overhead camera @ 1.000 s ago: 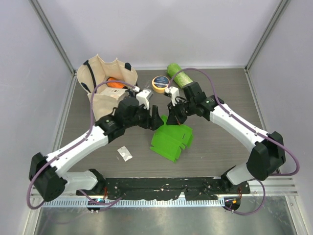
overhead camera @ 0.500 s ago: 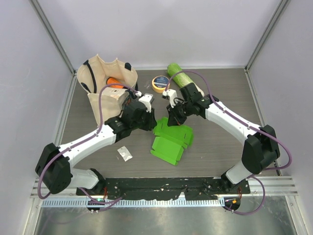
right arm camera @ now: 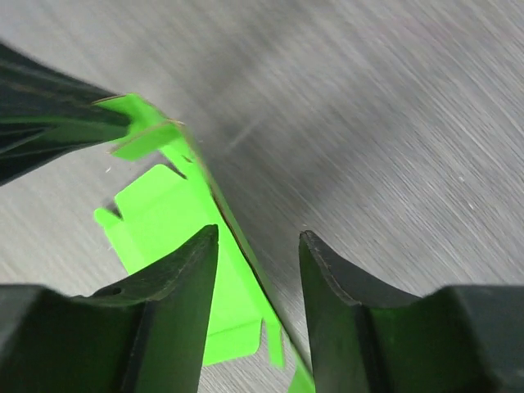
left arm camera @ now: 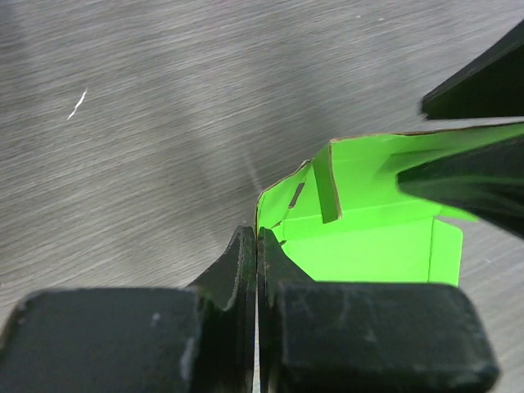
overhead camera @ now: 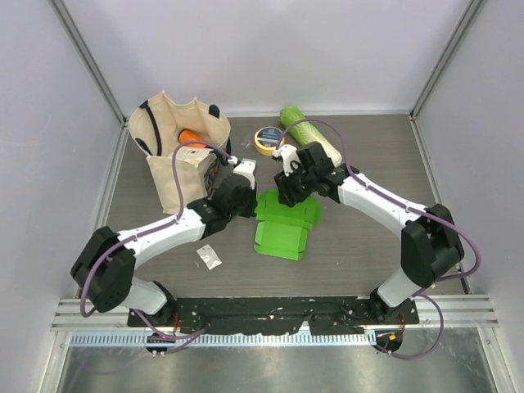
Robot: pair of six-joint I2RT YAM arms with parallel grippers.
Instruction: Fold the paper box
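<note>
The paper box (overhead camera: 282, 233) is bright green creased card lying mid-table, its far edge lifted. My left gripper (overhead camera: 250, 201) is shut on the box's far-left corner; in the left wrist view the jaws (left arm camera: 257, 235) meet on the card's thin edge and the green panel (left arm camera: 368, 237) spreads to the right. My right gripper (overhead camera: 286, 195) stands open at the far edge. In the right wrist view its fingers (right arm camera: 258, 239) straddle a raised edge of the box (right arm camera: 168, 213) without pinching it. The left gripper's dark fingers (right arm camera: 49, 115) hold the card's upper-left tip.
A cream tote bag (overhead camera: 176, 139) stands at the back left with an orange item (overhead camera: 190, 135) inside. A yellow tape roll (overhead camera: 266, 139) and a pale-green cabbage (overhead camera: 307, 128) lie behind the grippers. A small white packet (overhead camera: 209, 256) lies front left.
My left gripper moved down and closed on the box's corner. My right gripper, shut before, has opened. The box has dropped lower and flatter on the table.
</note>
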